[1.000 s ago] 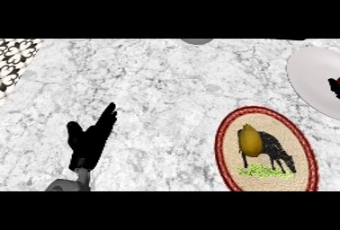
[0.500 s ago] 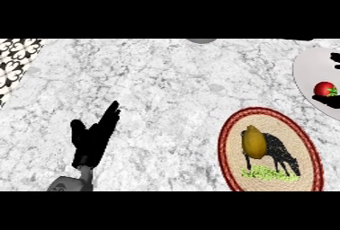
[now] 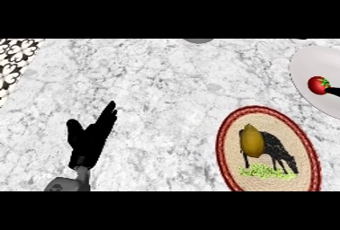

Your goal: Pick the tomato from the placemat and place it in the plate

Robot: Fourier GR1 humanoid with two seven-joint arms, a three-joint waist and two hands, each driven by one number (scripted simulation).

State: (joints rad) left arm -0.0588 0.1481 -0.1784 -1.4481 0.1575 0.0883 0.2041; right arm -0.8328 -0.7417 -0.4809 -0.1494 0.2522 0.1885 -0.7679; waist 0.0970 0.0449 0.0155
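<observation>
The red tomato [image 3: 317,85] with its green top lies on the white plate [image 3: 306,67] at the right edge. Only a black sliver of my right hand [image 3: 333,91] shows, touching the tomato's lower right side. The oval woven placemat [image 3: 268,150], red-rimmed and printed with a black cow, lies at the lower right, below the plate. A yellow-brown rounded fruit [image 3: 251,140] sits on the mat's left half. My left hand [image 3: 90,137] rests open at the lower left, fingers up, far from both.
A black-and-white patterned tile surface [image 3: 15,63] borders the marble counter [image 3: 153,90] at the upper left. A grey round object [image 3: 198,40] peeks in at the counter's far edge.
The tomato has come into sight over the plate and edged a little leftward. My right hand stays at the right edge. The left hand has barely moved.
</observation>
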